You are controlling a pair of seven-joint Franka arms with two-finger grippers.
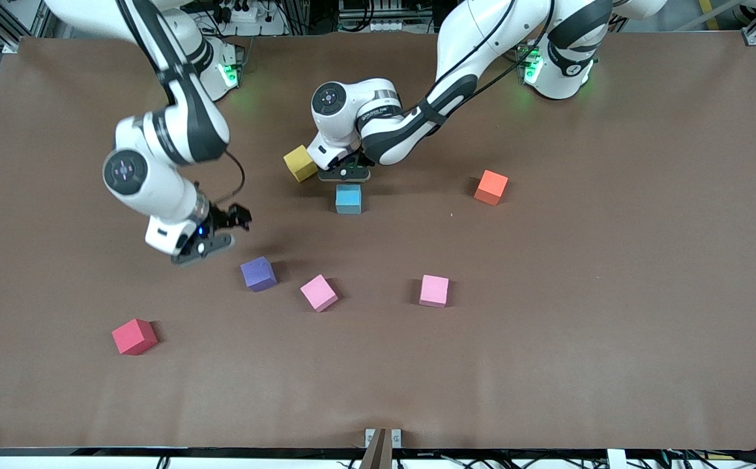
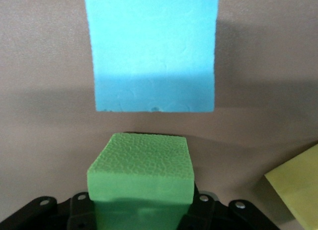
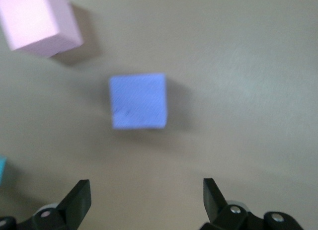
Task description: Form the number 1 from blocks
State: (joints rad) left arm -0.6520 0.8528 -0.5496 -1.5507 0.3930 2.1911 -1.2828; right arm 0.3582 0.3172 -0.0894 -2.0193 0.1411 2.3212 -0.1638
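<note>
My left gripper (image 1: 347, 170) is shut on a green block (image 2: 140, 175), low over the table right beside the light blue block (image 1: 348, 198) (image 2: 154, 51). The yellow block (image 1: 300, 163) (image 2: 298, 185) lies tilted close by, toward the right arm's end. From the front the green block is hidden under the left hand. My right gripper (image 1: 212, 242) (image 3: 146, 200) hangs open and empty over the table next to the purple block (image 1: 259, 273) (image 3: 138, 101). Two pink blocks (image 1: 319, 292) (image 1: 434, 290) lie nearer the front camera; one pink block (image 3: 37, 21) shows in the right wrist view.
A red cube (image 1: 134, 336) lies near the front toward the right arm's end. An orange cube (image 1: 491, 187) sits toward the left arm's end, level with the light blue block. The brown table (image 1: 547, 358) runs wide around the blocks.
</note>
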